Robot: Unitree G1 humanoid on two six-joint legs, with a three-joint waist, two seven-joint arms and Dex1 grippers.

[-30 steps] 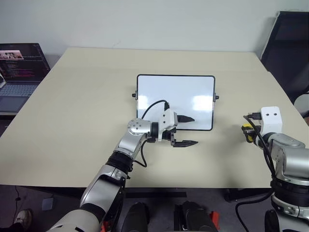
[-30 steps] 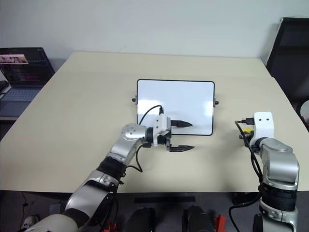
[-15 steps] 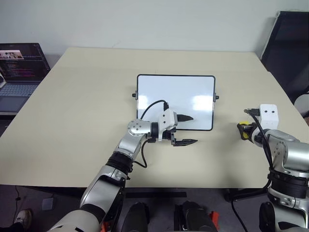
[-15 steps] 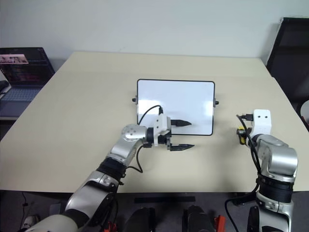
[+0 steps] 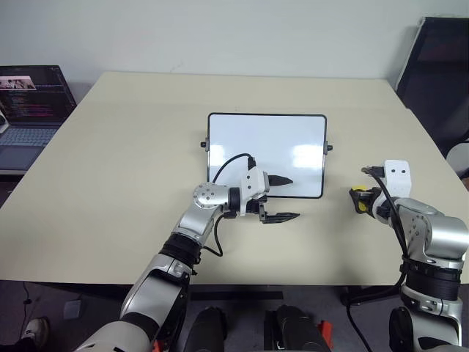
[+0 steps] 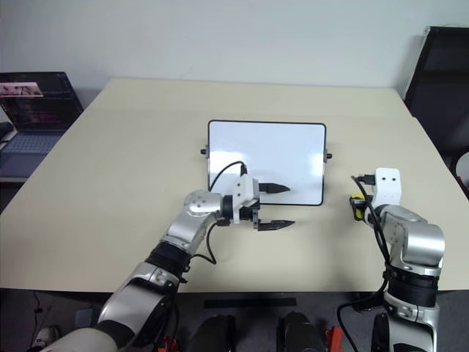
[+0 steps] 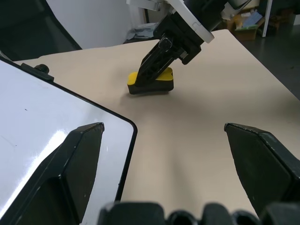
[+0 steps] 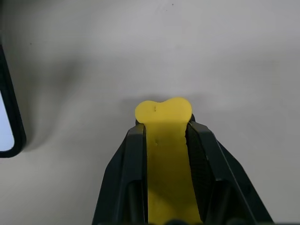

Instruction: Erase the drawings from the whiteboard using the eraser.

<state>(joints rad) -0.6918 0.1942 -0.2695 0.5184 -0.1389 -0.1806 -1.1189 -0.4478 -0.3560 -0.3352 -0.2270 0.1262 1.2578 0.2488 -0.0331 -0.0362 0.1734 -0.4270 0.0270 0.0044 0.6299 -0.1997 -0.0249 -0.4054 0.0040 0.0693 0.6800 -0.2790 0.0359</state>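
Leftward toward the whiteboard [image 5: 266,152] slides the right gripper [image 8: 164,140], pinching the eraser [image 8: 163,154]; left gripper [image 5: 282,198] spread; board looks clean.

Yellow-and-black eraser [image 7: 151,82], glossy white black-framed whiteboard [image 5: 266,150], beige table [image 5: 132,161], black hand [image 8: 164,140]

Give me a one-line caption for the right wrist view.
Right gripper shut on the yellow eraser above the table, whiteboard corner alongside.
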